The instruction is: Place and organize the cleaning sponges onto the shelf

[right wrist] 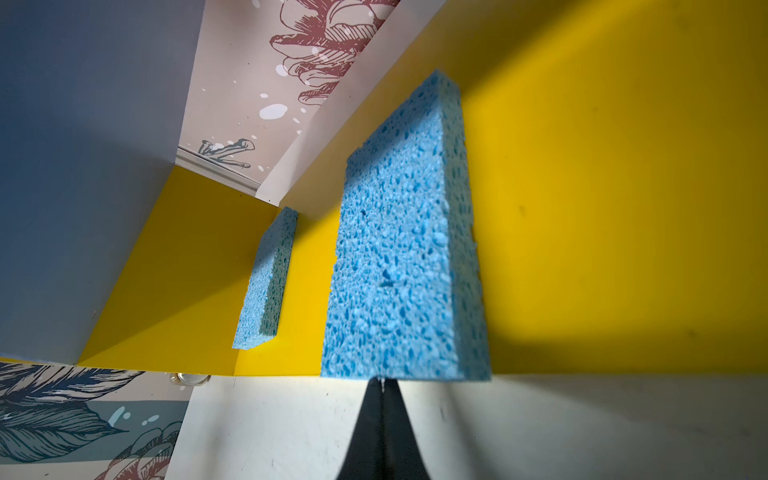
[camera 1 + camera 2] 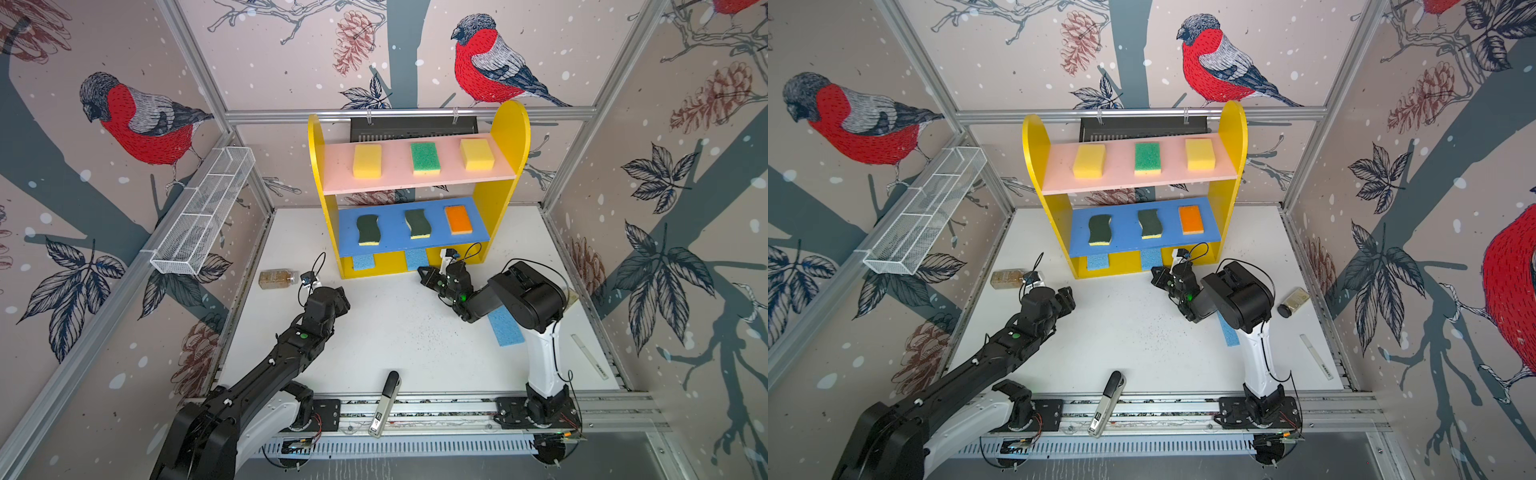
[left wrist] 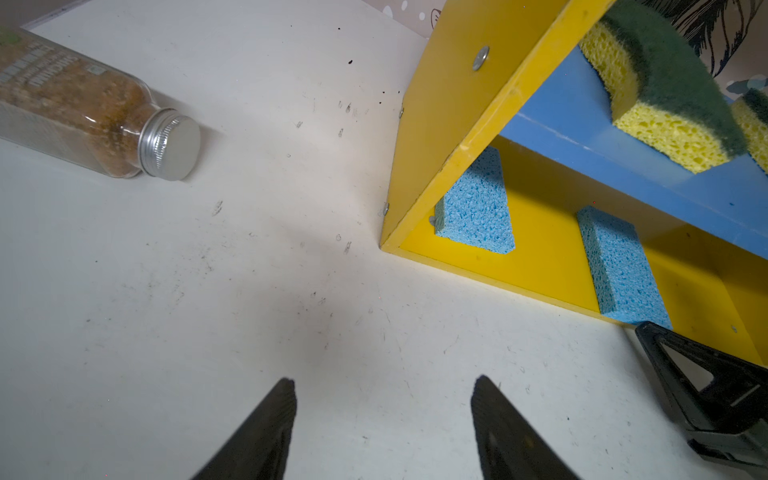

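The shelf stands at the back. Its pink board carries two yellow sponges and a green-topped one. On the blue board lie two dark green wavy sponges and an orange-topped one. Two light blue sponges lie on the yellow base. A third light blue sponge lies on the table, partly under the right arm. My right gripper is shut and empty, its tips against the middle blue sponge's front edge. My left gripper hangs open over bare table.
A brownish bottle lies on its side left of the shelf. A white mesh basket hangs on the left wall. A small jar and a clear strip lie at the right. A black-and-silver tool rests at the front edge.
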Action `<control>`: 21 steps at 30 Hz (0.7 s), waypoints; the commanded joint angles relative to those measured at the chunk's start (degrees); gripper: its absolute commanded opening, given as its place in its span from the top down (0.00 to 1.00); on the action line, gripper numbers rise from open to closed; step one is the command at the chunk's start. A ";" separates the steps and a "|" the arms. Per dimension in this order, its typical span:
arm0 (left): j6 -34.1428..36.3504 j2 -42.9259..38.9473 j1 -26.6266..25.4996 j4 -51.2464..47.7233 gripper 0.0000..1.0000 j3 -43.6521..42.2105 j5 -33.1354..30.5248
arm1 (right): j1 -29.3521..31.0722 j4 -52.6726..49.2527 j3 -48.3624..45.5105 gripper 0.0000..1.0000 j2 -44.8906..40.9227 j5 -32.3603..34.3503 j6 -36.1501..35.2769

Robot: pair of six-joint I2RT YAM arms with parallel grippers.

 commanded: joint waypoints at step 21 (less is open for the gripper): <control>-2.72 2.65 -0.09 4.78 0.32 -0.49 2.38 | -0.25 -4.92 2.46 0.97 2.59 -0.10 1.35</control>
